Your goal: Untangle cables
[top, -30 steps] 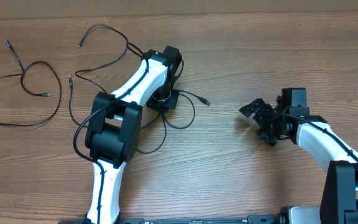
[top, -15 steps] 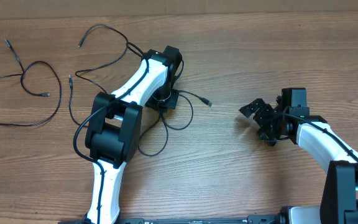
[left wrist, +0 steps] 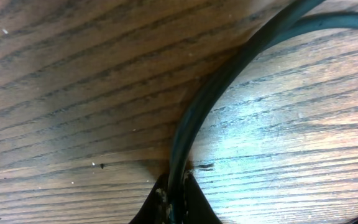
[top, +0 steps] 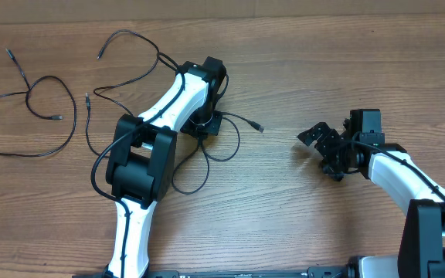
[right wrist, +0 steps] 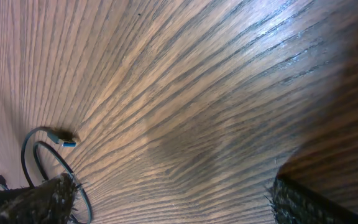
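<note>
Three thin black cables lie on the wooden table. One loops alone at the far left [top: 28, 94]. A second [top: 123, 32] runs from the back toward the left arm. The third curls under my left gripper [top: 205, 123], its plug [top: 258, 126] pointing right. In the left wrist view my left gripper [left wrist: 176, 200] is shut on this cable [left wrist: 191, 124], which rises in an arc from the pinched fingertips. My right gripper [top: 323, 147] hangs open over bare wood right of the plug. In the right wrist view the right gripper [right wrist: 173, 202] has nothing between its fingers, with the plug [right wrist: 64, 138] far left.
The left arm [top: 141, 166] lies across the table's middle, over parts of the second and third cables. The right arm [top: 408, 181] comes in from the lower right corner. Bare wood [top: 300, 62] spans the back right.
The left jaws have closed the last bit onto the cable. The plug end has slid slightly to the right. The right arm has not moved.
</note>
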`<state>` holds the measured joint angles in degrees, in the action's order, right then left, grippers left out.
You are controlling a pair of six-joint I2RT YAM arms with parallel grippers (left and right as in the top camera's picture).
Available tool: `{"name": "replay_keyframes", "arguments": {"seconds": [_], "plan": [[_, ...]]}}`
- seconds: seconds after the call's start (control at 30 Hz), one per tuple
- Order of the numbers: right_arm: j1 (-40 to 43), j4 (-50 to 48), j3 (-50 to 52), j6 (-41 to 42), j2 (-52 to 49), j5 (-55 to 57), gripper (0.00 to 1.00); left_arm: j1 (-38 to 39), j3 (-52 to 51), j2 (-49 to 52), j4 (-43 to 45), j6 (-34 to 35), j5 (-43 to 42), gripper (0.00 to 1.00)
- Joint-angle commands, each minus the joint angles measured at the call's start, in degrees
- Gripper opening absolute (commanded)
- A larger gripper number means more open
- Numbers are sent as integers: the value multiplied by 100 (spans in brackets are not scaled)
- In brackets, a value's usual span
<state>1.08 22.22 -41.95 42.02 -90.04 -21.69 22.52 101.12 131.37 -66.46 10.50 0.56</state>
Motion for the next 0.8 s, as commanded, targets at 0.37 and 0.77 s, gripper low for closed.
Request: {"name": "replay_keyframes", "arguments": {"seconds": [0.37, 0.77], "plan": [[0, 52, 76, -4, -44, 214, 100, 37, 566, 723, -413, -66, -811, 4], [0, 52, 76, -4, -44, 214, 100, -153, 1285, -17, -675, 579, -809, 4]]}}
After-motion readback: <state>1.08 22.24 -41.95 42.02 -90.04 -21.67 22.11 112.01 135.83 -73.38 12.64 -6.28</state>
